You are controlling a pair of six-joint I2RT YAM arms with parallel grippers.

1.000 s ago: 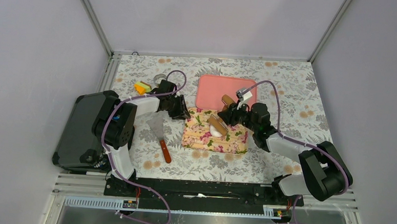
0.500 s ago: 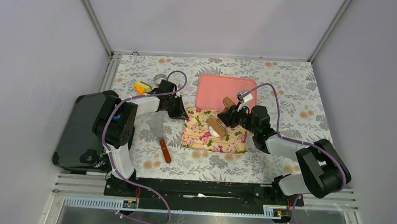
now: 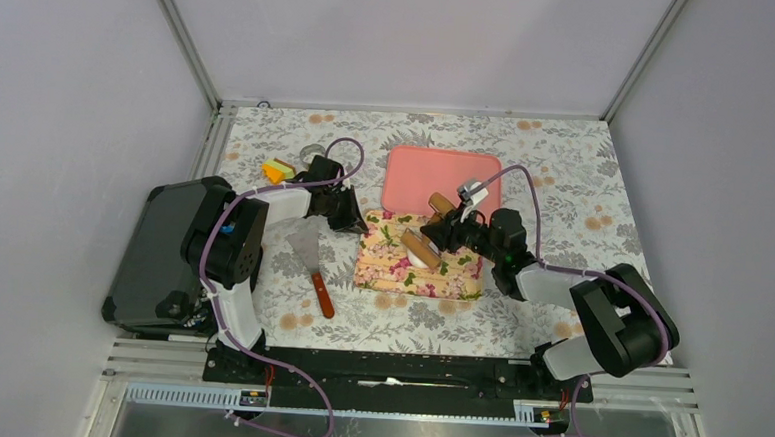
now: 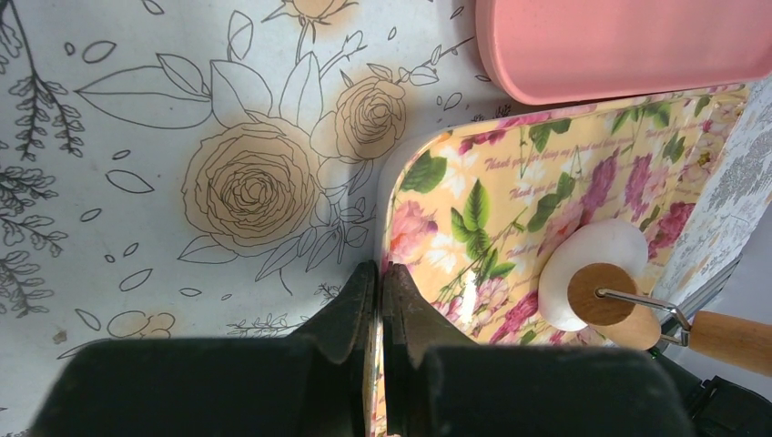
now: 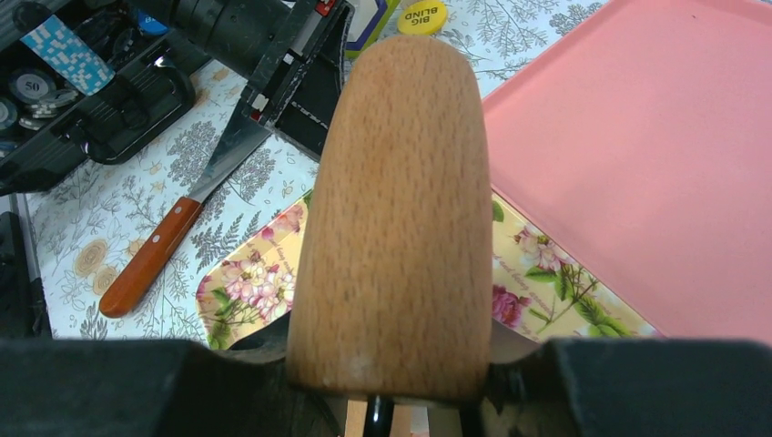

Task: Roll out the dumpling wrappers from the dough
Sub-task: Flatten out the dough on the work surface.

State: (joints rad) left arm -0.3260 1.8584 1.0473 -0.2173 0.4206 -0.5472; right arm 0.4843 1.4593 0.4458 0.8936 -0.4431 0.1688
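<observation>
Currently: pin on dough ball, board held at one edge.
The dough (image 4: 590,248) sits as a ball midway across the floral board (image 4: 510,173), under the rolling pin (image 5: 391,209). The right gripper (image 3: 445,230) clamps the pin's wooden handle; the left gripper (image 4: 378,273) is pinched shut on the board's far-left edge. Likely faults: an off-centre push squeezes the dough sideways; a slipping pinch lets the board slide toward the pink tray (image 4: 628,45).

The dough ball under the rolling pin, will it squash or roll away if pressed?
Probably squashes: the dough looks soft and rounded under the rolling pin. It likely sticks rather than rolls, resting on the floral board whose edge the left claw pinches.
</observation>
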